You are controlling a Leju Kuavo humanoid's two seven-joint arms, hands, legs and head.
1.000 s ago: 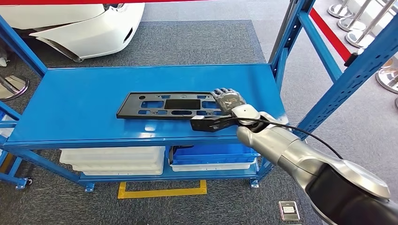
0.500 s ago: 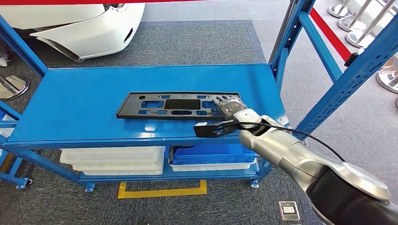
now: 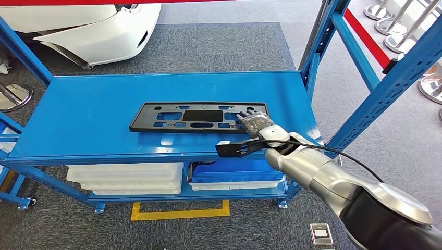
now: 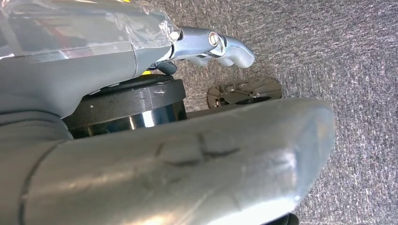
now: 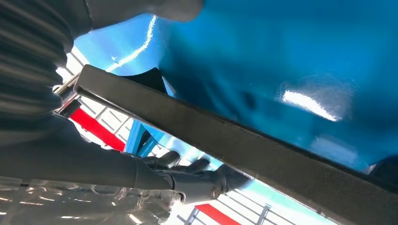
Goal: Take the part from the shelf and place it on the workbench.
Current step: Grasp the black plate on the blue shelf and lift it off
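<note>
Shelving in blue steel (image 3: 94, 112) is standing in front of us, and the part (image 3: 195, 116), a long flat black plastic frame with slots and cutouts, is lying flat on its top deck, lengthwise across the deck, nearer the front edge than the back. We are reaching in with our right arm from the lower right, and our right hand (image 3: 254, 121) is resting over the right end of the part, fingers (image 3: 249, 113) lying forward side by side on top of the frame. In the right wrist view we are seeing the part's dark edge (image 5: 244, 145) running across close to the camera, with the thick thumb (image 5: 187, 183) on one side of it and the darker fingers beyond; the hand is reaching around that end, but we cannot tell whether it is actually clamping the frame or only touching it. The part is sitting flat on the deck, not raised.

Our left hand (image 4: 213, 44) is hanging low over grey carpet (image 4: 347, 56) in the left wrist view, with one light grey finger curling at its tip; we cannot tell how the other fingers are set, and we are seeing nothing in it.

On the lower deck, white trays (image 3: 125, 178) are stacking on the left and a blue bin (image 3: 237, 172) is sitting on a white tray to the right. A white car body panel (image 3: 88, 28) is lying on the carpet behind the shelving.
</note>
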